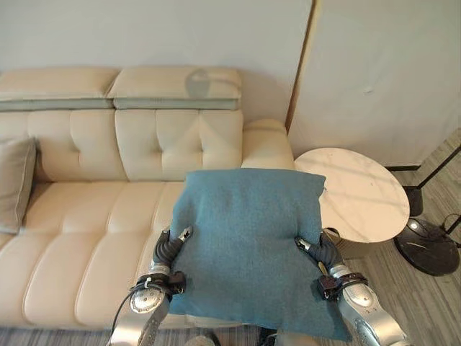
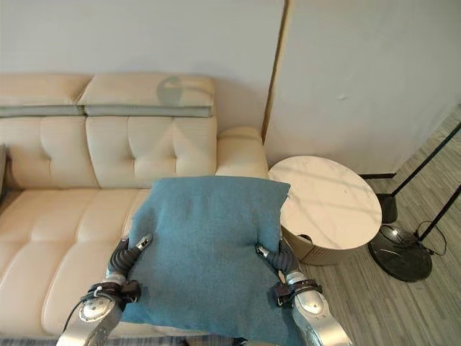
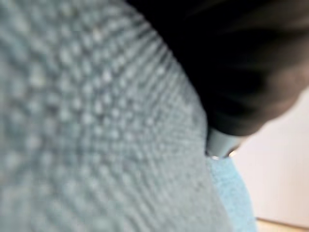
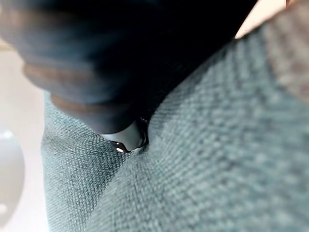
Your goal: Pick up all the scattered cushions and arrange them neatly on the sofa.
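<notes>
In the left eye view a cream leather sofa with tufted back and two headrests stands against a pale wall. One blue cushion is held up between the two hands, above the sofa's seat at its armrest end. The left hand presses the cushion's edge from its own side, thumb lying on the top face, the other fingers hidden under the fabric. The right hand does the same on the opposite edge, thumb on top. One grey cushion leans against the sofa back, well off beyond the left hand. Beyond the right hand stands one round white table. Past it on grey wood-look floor sits one black round lamp base with thin black rods rising.

The right eye view shows the same blue cushion between the same two hands, thumbs on top, with the table just beyond the right hand.

The left wrist view shows blue weave pressed close against the hand's dark cover, a silver finger sunk into the fabric.

The right wrist view shows the cushion's weave against the dark cover, a finger pinching into a fold.
</notes>
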